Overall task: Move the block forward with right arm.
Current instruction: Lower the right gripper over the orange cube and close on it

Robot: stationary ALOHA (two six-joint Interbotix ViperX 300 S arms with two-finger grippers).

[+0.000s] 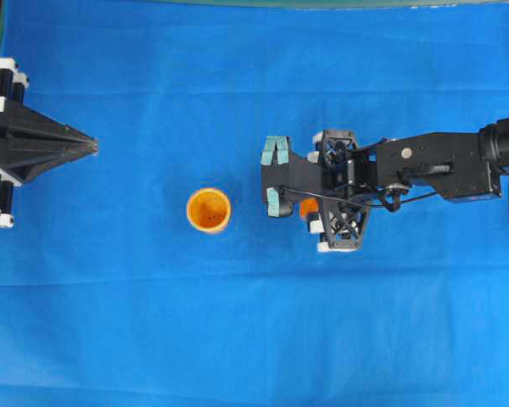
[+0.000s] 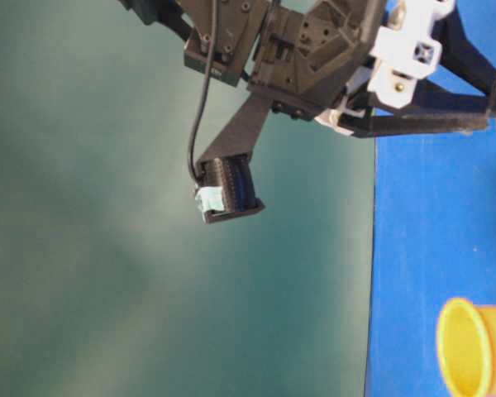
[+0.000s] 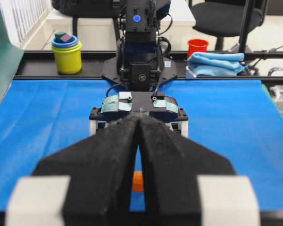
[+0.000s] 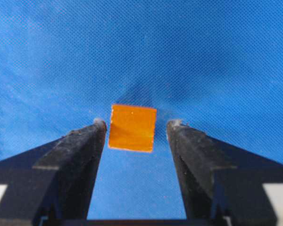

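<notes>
A blue cloth covers the whole table, and in the overhead view much bare cloth lies on every side. At the far left edge rests the left gripper, its two black fingers pressed together to a point and holding nothing. Well apart from it, near the middle, stands an orange cup with its mouth up. Just to the right of the cup hangs the right gripper, reaching in from the right edge on a long black arm. Its fingers stand wide apart and grip nothing. In the right wrist view the block lies flat on the cloth between the two fingertips, touching neither. From above, the block is mostly hidden under the gripper frame.
</notes>
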